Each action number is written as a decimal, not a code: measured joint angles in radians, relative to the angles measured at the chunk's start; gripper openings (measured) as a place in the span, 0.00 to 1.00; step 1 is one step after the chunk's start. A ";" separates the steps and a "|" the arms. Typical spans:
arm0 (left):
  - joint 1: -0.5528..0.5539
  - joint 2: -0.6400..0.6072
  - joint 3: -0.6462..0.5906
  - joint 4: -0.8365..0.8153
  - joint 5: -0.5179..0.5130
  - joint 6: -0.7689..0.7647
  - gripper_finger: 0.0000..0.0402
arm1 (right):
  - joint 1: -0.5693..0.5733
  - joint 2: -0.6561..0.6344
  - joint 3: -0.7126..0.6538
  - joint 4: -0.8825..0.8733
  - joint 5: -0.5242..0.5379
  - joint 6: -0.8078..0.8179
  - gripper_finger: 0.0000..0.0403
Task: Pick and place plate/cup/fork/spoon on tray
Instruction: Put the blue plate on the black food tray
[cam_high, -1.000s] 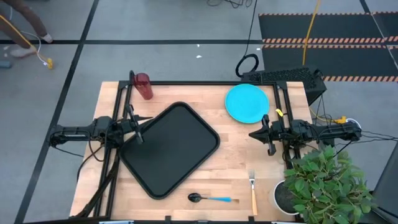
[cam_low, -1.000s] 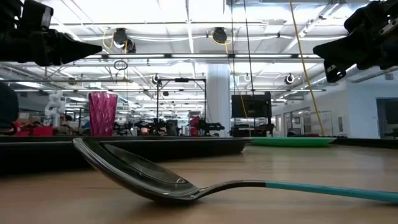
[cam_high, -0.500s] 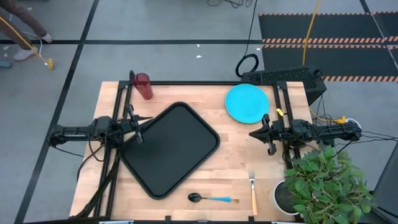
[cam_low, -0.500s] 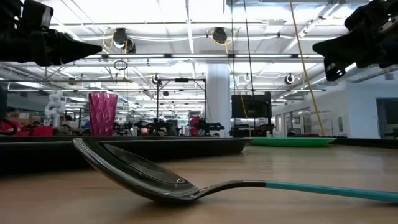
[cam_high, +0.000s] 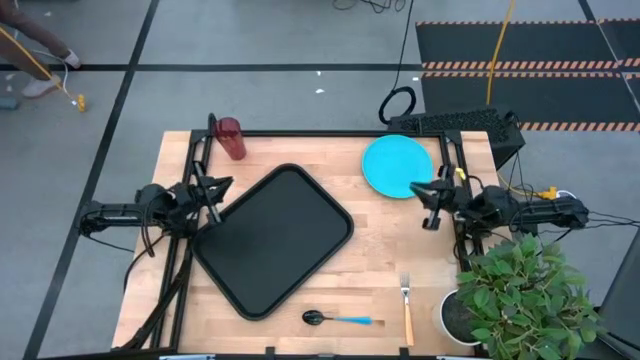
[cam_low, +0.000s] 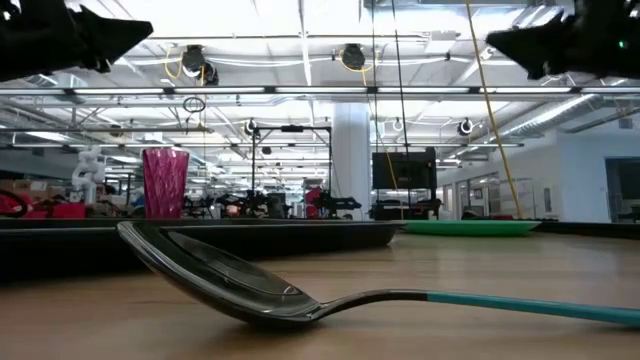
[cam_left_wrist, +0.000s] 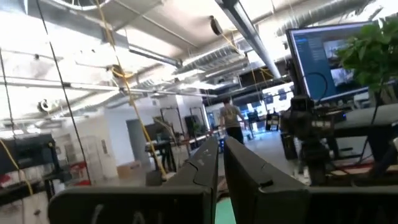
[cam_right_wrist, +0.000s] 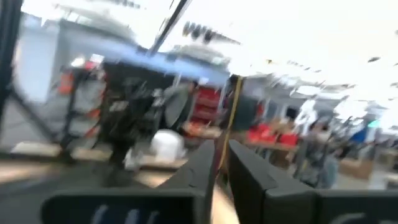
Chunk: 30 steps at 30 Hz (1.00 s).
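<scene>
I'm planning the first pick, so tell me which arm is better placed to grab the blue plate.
Probably the right. The right gripper hovers at the plate's near edge, while the left gripper sits across the tray, by its left corner. Both grippers hold nothing.

Table (cam_high: 380, 250) is pale butcher-block wood, smooth with a slight sheen. The spoon (cam_low: 300, 290) has a glossy mirror-like bowl and a matt blue handle, and the cup (cam_low: 165, 182) looks like see-through red plastic, ribbed. The tray (cam_high: 275, 240) is matt black.

Cyan plate (cam_high: 398, 166), red cup (cam_high: 231, 138), fork (cam_high: 407, 305), spoon (cam_high: 342, 319) lie outside black tray (cam_high: 275, 238).
</scene>
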<state>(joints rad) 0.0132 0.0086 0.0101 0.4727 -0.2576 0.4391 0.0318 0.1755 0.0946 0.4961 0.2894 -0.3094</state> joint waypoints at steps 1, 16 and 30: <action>0.000 0.000 0.000 0.025 0.002 0.046 0.08 | -0.009 0.033 0.003 0.042 0.000 -0.003 0.14; 0.000 0.071 0.064 0.049 -0.218 0.187 0.08 | -0.147 0.805 0.411 -0.003 0.051 0.088 0.41; 0.000 0.324 0.226 -0.257 -0.383 -0.049 0.08 | -0.264 1.113 0.719 -0.610 -0.002 0.169 0.41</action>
<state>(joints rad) 0.0135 0.3327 0.2358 0.2161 -0.6406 0.3896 -0.2319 1.2881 0.8137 -0.1138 0.2871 -0.1406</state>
